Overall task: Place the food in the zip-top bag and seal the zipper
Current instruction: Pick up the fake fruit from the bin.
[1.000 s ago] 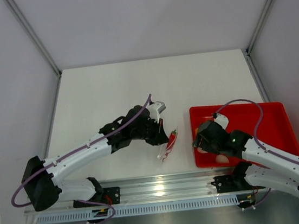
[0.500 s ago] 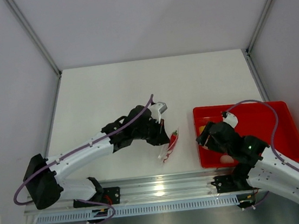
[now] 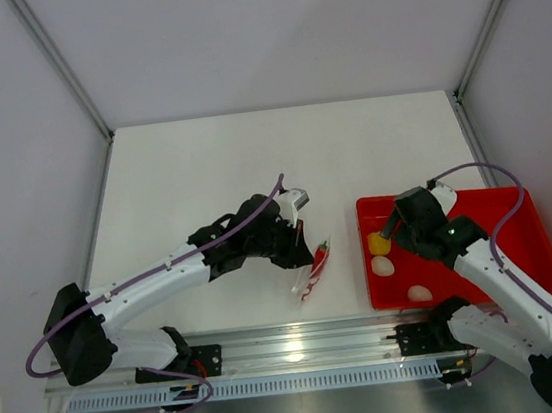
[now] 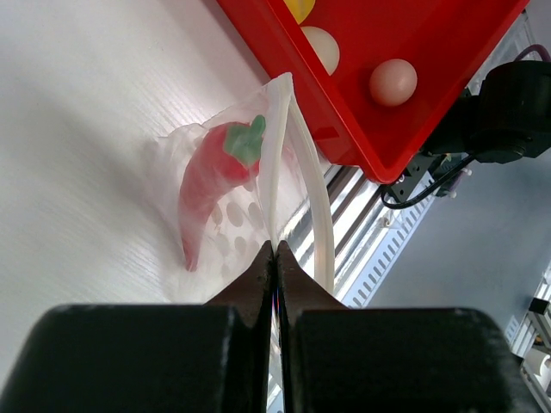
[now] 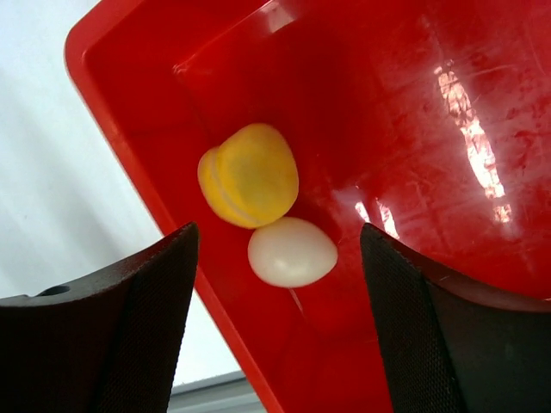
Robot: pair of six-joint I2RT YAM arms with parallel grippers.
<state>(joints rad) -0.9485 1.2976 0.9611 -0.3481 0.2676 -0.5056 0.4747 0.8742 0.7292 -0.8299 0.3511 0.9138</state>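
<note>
The clear zip-top bag (image 4: 225, 185) hangs over the white table with a red toy pepper (image 4: 211, 168) inside. Its mouth gapes, the two pale zipper strips (image 4: 303, 163) standing apart. My left gripper (image 4: 275, 249) is shut on one lip of the bag's mouth; from above it (image 3: 304, 246) sits just left of the bag (image 3: 311, 273). The food lies in the red tray (image 5: 413, 112): a yellow piece (image 5: 250, 175), a white egg (image 5: 293, 252) touching it, and a second egg (image 3: 420, 294) nearer the front. My right gripper (image 5: 277, 234) hangs open over the yellow piece and the egg, holding nothing.
The red tray (image 3: 502, 239) sits at the table's right front, its left wall close to the bag. A metal rail (image 3: 303, 344) runs along the near edge. Grey walls close in the table on the left, back and right.
My right arm has swung back and up over the tray's left end, uncovering the food, and its jaws have widened a little. The tray has slid slightly right. The left arm and bag have barely moved.
</note>
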